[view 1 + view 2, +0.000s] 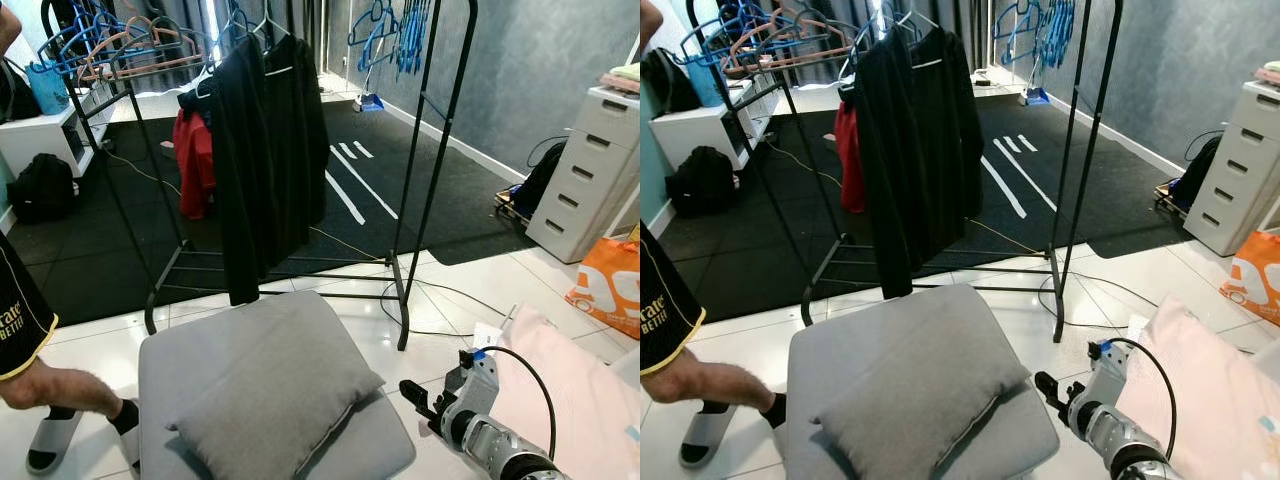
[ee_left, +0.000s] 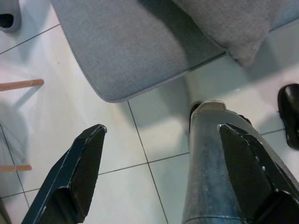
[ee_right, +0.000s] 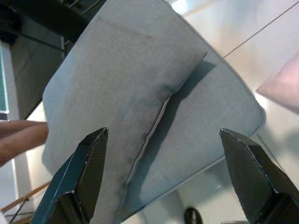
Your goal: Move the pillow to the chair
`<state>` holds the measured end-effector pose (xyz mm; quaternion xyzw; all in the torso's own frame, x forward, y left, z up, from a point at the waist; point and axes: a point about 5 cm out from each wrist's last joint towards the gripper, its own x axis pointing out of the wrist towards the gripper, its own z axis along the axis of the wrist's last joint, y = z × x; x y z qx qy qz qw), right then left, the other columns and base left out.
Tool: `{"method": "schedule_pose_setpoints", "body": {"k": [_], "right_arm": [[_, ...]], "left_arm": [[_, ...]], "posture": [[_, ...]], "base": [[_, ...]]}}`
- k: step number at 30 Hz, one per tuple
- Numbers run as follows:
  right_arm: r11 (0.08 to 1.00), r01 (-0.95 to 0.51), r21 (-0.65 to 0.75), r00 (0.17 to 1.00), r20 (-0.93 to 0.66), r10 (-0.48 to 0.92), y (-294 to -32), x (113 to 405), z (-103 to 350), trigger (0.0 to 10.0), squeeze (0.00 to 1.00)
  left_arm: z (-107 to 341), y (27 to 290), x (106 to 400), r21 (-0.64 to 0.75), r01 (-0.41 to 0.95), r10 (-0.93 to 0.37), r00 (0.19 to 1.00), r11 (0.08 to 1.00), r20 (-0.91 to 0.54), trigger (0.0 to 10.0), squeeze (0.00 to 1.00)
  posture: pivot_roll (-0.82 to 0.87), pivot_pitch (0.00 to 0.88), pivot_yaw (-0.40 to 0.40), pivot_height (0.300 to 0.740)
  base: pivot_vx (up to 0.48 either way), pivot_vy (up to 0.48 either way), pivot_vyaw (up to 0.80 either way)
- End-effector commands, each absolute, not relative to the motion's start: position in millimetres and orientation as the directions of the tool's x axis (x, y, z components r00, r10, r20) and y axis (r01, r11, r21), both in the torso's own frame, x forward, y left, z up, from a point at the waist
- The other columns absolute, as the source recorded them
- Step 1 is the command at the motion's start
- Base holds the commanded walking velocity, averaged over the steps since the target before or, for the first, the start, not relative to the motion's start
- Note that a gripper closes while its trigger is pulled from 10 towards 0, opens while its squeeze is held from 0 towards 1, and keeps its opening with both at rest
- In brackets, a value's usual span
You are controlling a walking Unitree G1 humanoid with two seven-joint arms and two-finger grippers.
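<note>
A grey pillow [image 1: 270, 400] lies tilted on the front of the grey chair seat [image 1: 170, 350]. My right gripper [image 1: 412, 392] hangs low just to the right of the seat's front corner, apart from the pillow. In the right wrist view the right gripper [image 3: 162, 133] is open, and the pillow [image 3: 121, 93] and the seat [image 3: 224, 116] lie beyond its fingers. In the left wrist view my left gripper [image 2: 162, 128] is open over white floor tiles, with the seat's edge [image 2: 131, 46] and a pillow corner [image 2: 229, 23] ahead of it.
A black clothes rack [image 1: 410, 220] with dark garments [image 1: 265, 150] stands right behind the chair. A person's leg [image 1: 60, 385] in a sandal is at the left. Pink bedding [image 1: 570, 390] lies at the lower right; white drawers [image 1: 590, 170] and an orange bag [image 1: 610, 285] stand beyond it.
</note>
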<state>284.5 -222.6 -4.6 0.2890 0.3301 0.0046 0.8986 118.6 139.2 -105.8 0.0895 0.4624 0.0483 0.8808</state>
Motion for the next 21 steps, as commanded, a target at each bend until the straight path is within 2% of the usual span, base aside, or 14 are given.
{"method": "schedule_pose_setpoints", "body": {"k": [1, 11, 18, 21], "right_arm": [[0.828, 0.171, 0.534, 0.772, -0.595, 0.224, -218.2, 285.8, -4.2, 10.0, 0.0], [0.827, 0.138, 0.545, 0.719, -0.63, 0.295, -204.4, 284.0, -7.9, 10.0, 0.0], [0.832, 0.176, 0.526, 0.731, -0.636, 0.247, -207.1, 287.7, -5.4, 10.0, 0.0], [0.803, 0.164, 0.573, 0.768, -0.585, 0.261, -204.7, 296.3, 2.8, 10.0, 0.0]], "left_arm": [[-107.5, 131.8, 112.5, 0.19, -0.003, 0.16, 0.553, 0.982, -0.818, 10.0, 0.0], [-108.0, 133.5, 109.3, 0.206, 0.006, 0.168, 0.554, 0.979, -0.815, 10.0, 0.0], [-108.2, 135.1, 107.9, 0.212, 0.006, 0.173, 0.555, 0.977, -0.813, 10.0, 0.0], [-108.4, 136.1, 106.7, 0.218, 0.009, 0.176, 0.555, 0.976, -0.813, 10.0, 0.0]], "posture": [[-0.15, 0.032, -0.016, 0.641], [-0.14, 0.063, 0.0, 0.601], [-0.13, 0.077, 0.006, 0.576], [-0.12, 0.086, 0.012, 0.556]], "base": [[0.0, 0.0, 0.0], [0.0, 0.0, 0.0], [0.0, 0.0, 0.0], [0.0, 0.0, 0.0]]}}
